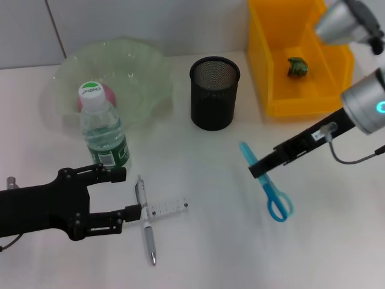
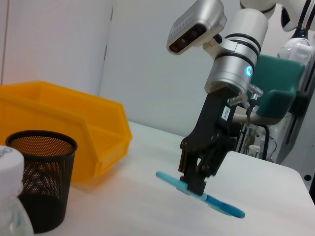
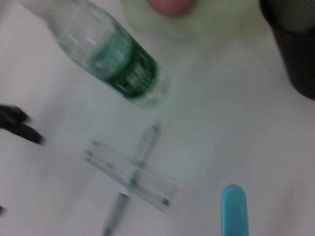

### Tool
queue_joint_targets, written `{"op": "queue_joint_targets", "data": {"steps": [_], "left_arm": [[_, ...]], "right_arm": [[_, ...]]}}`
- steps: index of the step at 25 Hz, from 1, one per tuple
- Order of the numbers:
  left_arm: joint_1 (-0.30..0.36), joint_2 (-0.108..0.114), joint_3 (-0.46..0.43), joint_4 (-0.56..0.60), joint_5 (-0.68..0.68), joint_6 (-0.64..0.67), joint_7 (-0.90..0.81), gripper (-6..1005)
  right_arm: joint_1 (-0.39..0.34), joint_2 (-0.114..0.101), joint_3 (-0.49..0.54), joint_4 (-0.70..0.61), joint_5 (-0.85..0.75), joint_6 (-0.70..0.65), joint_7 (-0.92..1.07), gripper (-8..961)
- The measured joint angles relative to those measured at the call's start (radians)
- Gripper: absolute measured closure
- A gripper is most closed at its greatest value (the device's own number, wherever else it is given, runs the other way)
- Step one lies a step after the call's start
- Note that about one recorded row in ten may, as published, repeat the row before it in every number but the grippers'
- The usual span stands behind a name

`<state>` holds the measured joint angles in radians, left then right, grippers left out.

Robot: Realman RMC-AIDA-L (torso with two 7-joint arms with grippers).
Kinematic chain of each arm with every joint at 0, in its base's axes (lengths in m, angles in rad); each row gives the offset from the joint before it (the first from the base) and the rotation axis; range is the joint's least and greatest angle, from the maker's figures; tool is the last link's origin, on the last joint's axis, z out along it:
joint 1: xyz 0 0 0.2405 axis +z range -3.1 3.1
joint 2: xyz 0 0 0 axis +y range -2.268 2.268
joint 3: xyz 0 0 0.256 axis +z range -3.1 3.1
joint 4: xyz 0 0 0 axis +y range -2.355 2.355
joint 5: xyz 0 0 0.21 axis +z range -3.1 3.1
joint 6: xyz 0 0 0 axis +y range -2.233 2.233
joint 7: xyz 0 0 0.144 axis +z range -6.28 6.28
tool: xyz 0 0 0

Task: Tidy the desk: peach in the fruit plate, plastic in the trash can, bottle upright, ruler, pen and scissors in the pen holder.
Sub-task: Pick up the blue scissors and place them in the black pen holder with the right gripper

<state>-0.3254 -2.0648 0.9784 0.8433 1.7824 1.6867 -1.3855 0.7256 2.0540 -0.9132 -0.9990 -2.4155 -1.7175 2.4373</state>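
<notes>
Scissors (image 1: pixel 269 182) are gripped in the closed jaws of the right gripper (image 1: pixel 260 169), low over the desk (image 1: pixel 216 241); the left gripper (image 1: pixel 120 192) is held open beside the pen (image 1: pixel 145 220) and ruler (image 1: pixel 163 209).

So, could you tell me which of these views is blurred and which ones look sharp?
Right wrist view: smeared throughout, the bottle, pen and ruler all soft-edged. Head view: mostly crisp, the scissors slightly smeared. Left wrist view: the right gripper sharp, the bottle's cap at the edge soft.
</notes>
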Motion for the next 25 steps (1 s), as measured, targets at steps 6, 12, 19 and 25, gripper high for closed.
{"op": "queue_joint_targets", "data": {"steps": [6, 12, 19, 25], "left_arm": [[0.000, 0.000, -0.004, 0.001, -0.009, 0.006, 0.004, 185], [0.002, 0.001, -0.015, 0.003, -0.011, 0.011, 0.005, 185], [0.001, 0.000, -0.015, 0.010, -0.013, 0.025, 0.006, 185], [0.001, 0.000, -0.015, 0.013, -0.014, 0.028, 0.005, 185]], "right_arm": [[-0.049, -0.058, 0.145, 0.200, 0.284, -0.036, -0.150, 727], [-0.085, -0.102, 0.207, 0.380, 0.477, -0.043, -0.270, 725], [-0.118, -0.096, 0.219, 0.524, 0.653, -0.044, -0.358, 722], [-0.127, -0.065, 0.222, 0.571, 0.736, -0.042, -0.389, 720]]}}
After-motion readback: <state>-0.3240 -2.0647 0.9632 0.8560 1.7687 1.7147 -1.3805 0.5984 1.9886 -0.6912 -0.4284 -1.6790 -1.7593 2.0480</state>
